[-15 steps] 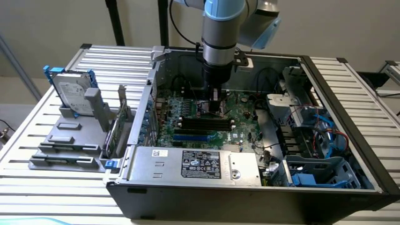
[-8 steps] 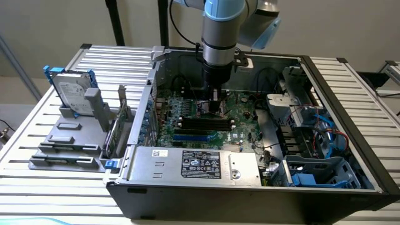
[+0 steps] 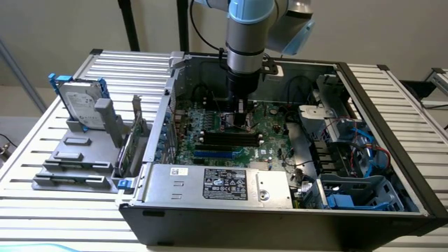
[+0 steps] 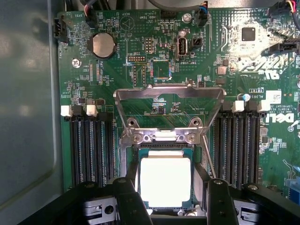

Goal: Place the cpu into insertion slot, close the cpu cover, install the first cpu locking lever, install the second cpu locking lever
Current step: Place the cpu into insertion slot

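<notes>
**A:** Where does the cpu (image 4: 165,182) lie?

**B:** Flat in the insertion slot (image 4: 198,187), silvery top upward; the cpu cover (image 4: 168,92) stands swung back over the motherboard (image 4: 140,37), leaving the socket exposed.

**A:** And the gripper (image 3: 242,119)?

**B:** Jaws spread wide, gripping nothing; its fingers (image 4: 126,197) straddle the chip, which apparently rests seated by its own weight; the cover is not yet closed.
</notes>
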`<state>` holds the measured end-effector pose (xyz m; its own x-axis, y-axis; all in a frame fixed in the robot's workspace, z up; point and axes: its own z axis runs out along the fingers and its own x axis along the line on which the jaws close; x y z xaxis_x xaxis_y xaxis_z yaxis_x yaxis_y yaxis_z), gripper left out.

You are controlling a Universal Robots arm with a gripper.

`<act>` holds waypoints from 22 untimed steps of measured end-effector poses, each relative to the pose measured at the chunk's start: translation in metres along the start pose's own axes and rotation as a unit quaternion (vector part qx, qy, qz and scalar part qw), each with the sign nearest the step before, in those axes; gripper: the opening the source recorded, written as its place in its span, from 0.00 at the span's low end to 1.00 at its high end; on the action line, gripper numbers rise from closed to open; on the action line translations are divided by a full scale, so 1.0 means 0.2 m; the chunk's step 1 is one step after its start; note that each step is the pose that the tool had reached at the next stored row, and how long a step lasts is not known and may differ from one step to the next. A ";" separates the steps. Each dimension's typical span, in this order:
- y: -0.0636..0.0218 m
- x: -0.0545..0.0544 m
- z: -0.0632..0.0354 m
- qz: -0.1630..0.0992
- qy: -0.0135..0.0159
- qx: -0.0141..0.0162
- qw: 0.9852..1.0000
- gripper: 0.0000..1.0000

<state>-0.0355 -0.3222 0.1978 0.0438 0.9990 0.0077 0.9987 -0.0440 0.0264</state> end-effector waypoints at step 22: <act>-0.060 -0.01 -0.138 0.001 0.000 0.002 1.000 0.47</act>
<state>-0.0482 -0.3229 0.2251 0.0457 0.9989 0.0078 0.9987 -0.0459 0.0222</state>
